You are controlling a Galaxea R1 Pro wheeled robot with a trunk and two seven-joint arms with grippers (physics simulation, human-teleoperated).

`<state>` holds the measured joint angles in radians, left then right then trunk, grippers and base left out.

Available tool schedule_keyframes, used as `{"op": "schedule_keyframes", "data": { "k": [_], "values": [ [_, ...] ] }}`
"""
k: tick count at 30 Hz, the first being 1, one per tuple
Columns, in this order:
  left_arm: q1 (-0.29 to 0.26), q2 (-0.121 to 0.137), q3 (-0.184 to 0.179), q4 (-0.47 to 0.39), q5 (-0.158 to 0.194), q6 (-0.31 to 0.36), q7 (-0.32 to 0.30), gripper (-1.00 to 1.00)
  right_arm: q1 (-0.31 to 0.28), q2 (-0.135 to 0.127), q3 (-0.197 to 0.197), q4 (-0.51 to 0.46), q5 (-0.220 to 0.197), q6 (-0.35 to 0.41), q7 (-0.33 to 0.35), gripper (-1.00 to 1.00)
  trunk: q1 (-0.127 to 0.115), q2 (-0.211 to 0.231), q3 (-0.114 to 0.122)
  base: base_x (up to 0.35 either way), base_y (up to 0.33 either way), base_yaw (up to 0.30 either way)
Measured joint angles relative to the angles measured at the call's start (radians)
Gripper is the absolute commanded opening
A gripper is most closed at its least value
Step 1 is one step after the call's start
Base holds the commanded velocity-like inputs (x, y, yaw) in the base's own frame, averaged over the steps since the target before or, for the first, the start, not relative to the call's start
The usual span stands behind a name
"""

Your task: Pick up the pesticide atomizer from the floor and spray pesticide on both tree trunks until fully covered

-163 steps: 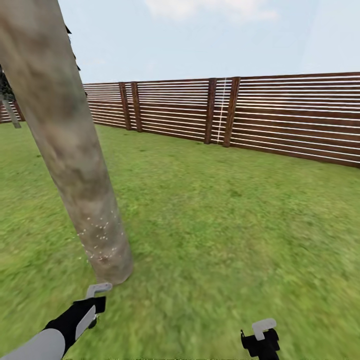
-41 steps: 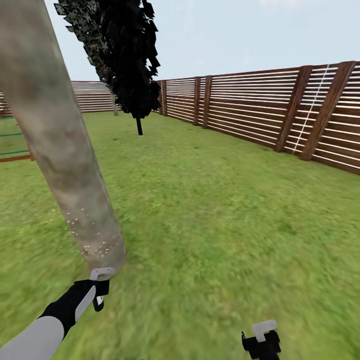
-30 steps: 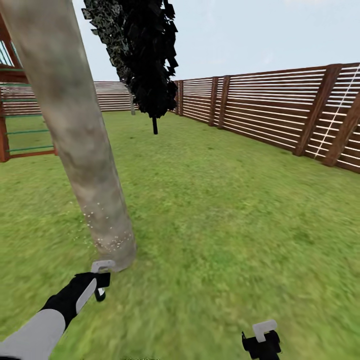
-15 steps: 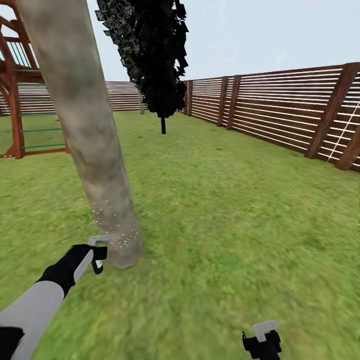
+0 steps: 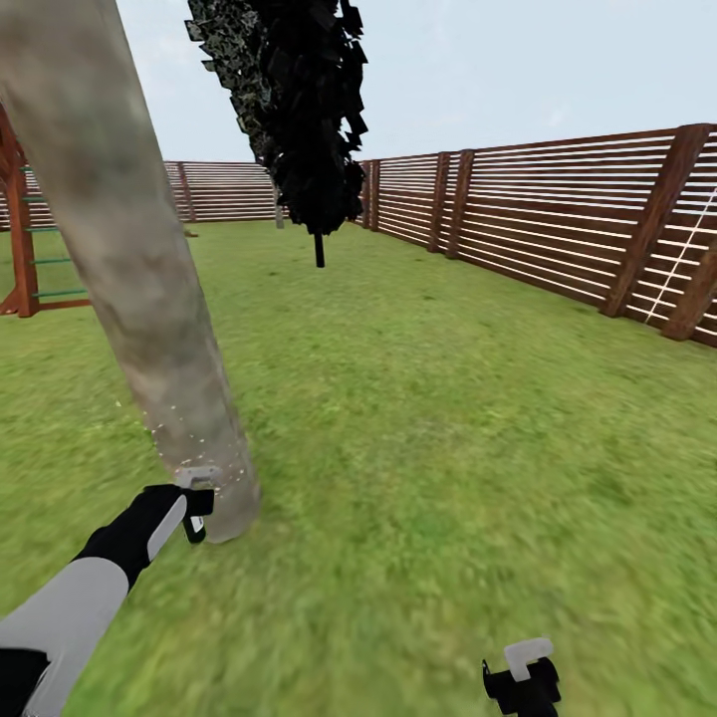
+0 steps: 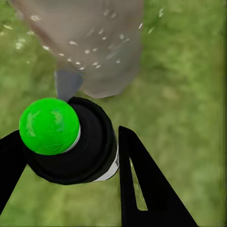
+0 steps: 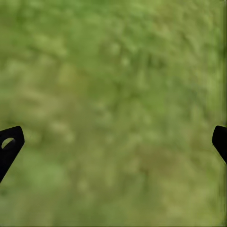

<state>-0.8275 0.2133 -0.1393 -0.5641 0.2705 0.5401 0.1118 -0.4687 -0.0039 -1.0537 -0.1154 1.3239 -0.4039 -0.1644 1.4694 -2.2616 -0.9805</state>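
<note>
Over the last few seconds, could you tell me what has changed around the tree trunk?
The view has swung: a black tree and a red frame now show, so the camera turned, not the trunk. The left tool, still shut on the atomizer, has closed in on the tree trunk, whose base stays speckled white. The right tool stays open and low.

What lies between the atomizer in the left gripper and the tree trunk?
Nothing solid: in the left wrist view, the pesticide atomizer faces the tree trunk across a short gap, with white droplets speckling the bark.
</note>
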Motion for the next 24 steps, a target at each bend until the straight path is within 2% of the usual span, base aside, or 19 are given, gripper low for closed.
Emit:
{"op": "schedule_keyframes", "data": {
  "k": [6,13,16,19,22,24],
  "values": [
    [-0.012,0.001,0.002,-0.002,-0.001,-0.001,0.0,-1.0,0.0,0.0,0.0,0.0,0.0,0.0,0.0,1.0,0.0,0.0,0.0,0.208,-0.202,0.063],
    [-0.017,0.005,0.004,-0.046,-0.002,0.012,0.004,-1.0,0.0,0.001,0.002,0.002,0.0,0.0,0.0,1.0,0.0,0.0,0.0,0.057,-0.262,0.267],
    [-0.017,0.003,0.004,-0.049,-0.001,0.014,0.042,-1.0,0.0,0.001,0.002,0.003,0.0,0.0,0.0,1.0,0.0,0.0,0.0,0.001,-0.273,0.277],
    [-0.02,0.001,0.005,-0.05,0.001,0.016,0.05,-1.0,-0.001,0.001,0.002,0.003,0.0,0.0,0.0,1.0,0.0,0.0,0.0,0.094,-0.254,0.195],
    [-0.024,0.0,0.005,-0.084,0.001,0.042,0.053,-1.0,0.0,0.001,0.001,0.002,0.0,-0.001,0.0,1.0,0.0,0.0,0.0,0.213,-0.206,0.027],
    [-0.023,0.0,0.004,-0.132,0.001,0.084,0.053,-1.0,0.0,0.0,0.001,0.002,0.0,-0.001,0.0,1.0,0.0,0.0,0.0,0.238,-0.179,0.003]
  ]
}}
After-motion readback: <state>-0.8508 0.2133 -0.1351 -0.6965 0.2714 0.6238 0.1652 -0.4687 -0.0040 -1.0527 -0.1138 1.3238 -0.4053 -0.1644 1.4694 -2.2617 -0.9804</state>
